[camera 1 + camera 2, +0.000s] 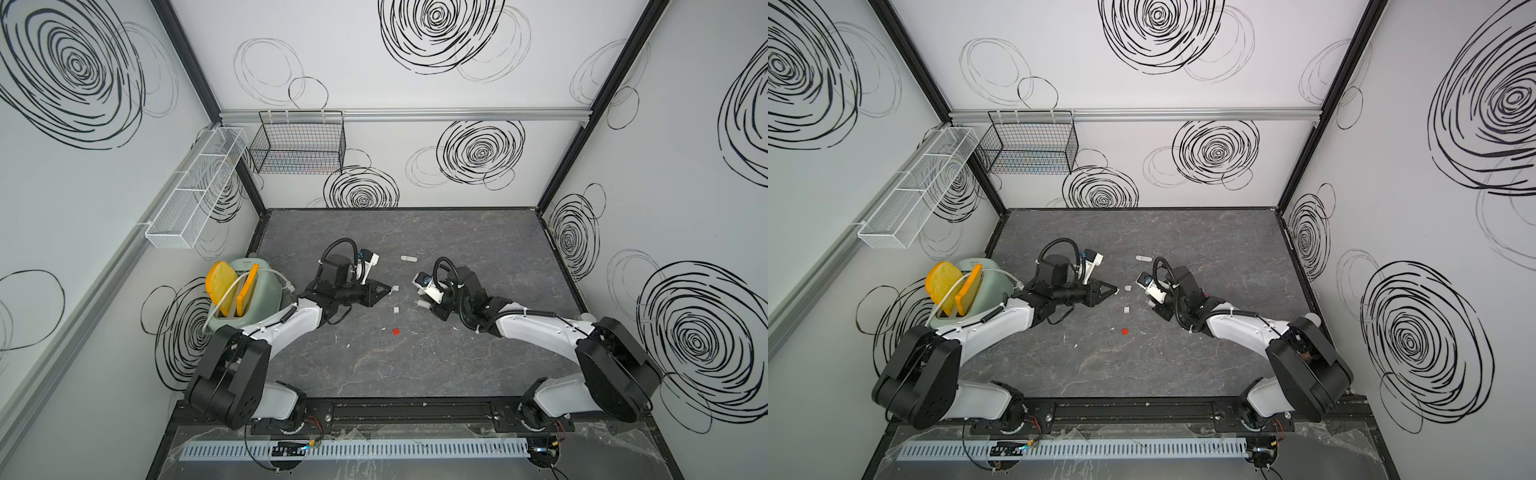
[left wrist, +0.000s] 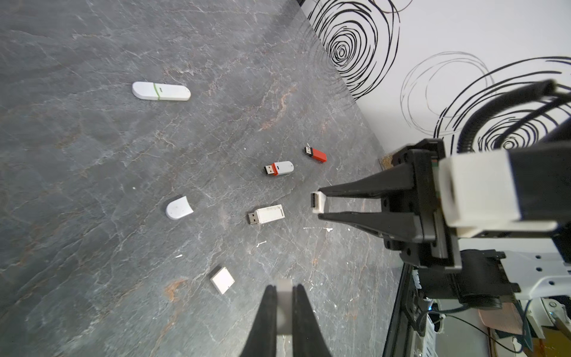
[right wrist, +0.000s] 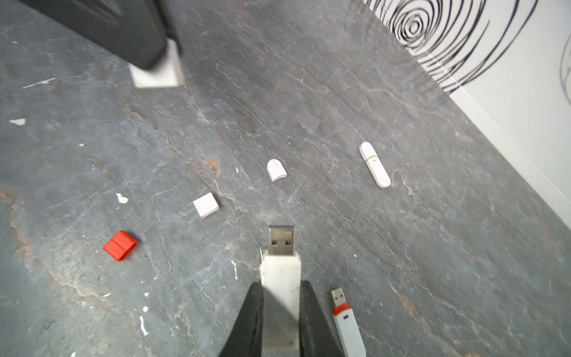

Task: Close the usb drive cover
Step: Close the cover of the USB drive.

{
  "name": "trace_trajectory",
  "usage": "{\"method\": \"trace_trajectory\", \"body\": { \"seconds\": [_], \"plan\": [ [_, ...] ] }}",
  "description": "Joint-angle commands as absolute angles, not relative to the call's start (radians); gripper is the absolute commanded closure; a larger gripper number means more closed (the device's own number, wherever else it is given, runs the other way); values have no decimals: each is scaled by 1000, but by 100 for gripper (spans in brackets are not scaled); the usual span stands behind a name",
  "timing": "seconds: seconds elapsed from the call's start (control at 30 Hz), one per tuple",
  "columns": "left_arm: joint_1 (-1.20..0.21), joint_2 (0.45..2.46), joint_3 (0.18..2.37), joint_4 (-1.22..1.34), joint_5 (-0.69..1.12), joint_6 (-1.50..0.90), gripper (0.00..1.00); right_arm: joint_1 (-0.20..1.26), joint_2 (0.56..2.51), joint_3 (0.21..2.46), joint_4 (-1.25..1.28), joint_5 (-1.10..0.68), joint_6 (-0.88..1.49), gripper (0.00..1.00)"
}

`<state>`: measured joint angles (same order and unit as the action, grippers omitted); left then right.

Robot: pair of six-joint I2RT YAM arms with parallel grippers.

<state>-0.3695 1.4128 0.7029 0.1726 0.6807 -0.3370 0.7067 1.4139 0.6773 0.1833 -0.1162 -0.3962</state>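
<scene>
My left gripper (image 2: pixel 283 290) is clamped tight on the white cap (image 2: pixel 283 312), and my right gripper (image 3: pixel 280 286) is pinched on the white usb drive (image 3: pixel 280 272) with its plug (image 3: pixel 280 241) sticking out. They're facing each other, apart, so the cap can slide on, I'd guess. Below, the dark marbled table (image 1: pixel 415 365) has a red cap (image 3: pixel 120 245), a capped drive (image 3: pixel 374 164) and other loose bits lying about — swirly walls (image 1: pixel 415 62) all round.

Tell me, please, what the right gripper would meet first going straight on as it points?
Probably the rounded white cap lying dead ahead of the right gripper and its white USB drive; depth is unclear.
</scene>
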Motion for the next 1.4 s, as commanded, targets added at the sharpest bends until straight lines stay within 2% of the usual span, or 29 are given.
{"method": "trace_trajectory", "body": {
  "seconds": [0.0, 0.47, 1.37],
  "plan": [
    [-381, 1431, 736, 191, 733, -335, 100, 744, 1379, 637, 295, -134, -480, 96],
    [-406, 1445, 734, 195, 779, -335, 100, 836, 1390, 598, 405, -113, -597, 97],
    [-423, 1453, 735, 197, 795, -353, 100, 862, 1395, 598, 515, -65, -554, 98]
  ]
}}
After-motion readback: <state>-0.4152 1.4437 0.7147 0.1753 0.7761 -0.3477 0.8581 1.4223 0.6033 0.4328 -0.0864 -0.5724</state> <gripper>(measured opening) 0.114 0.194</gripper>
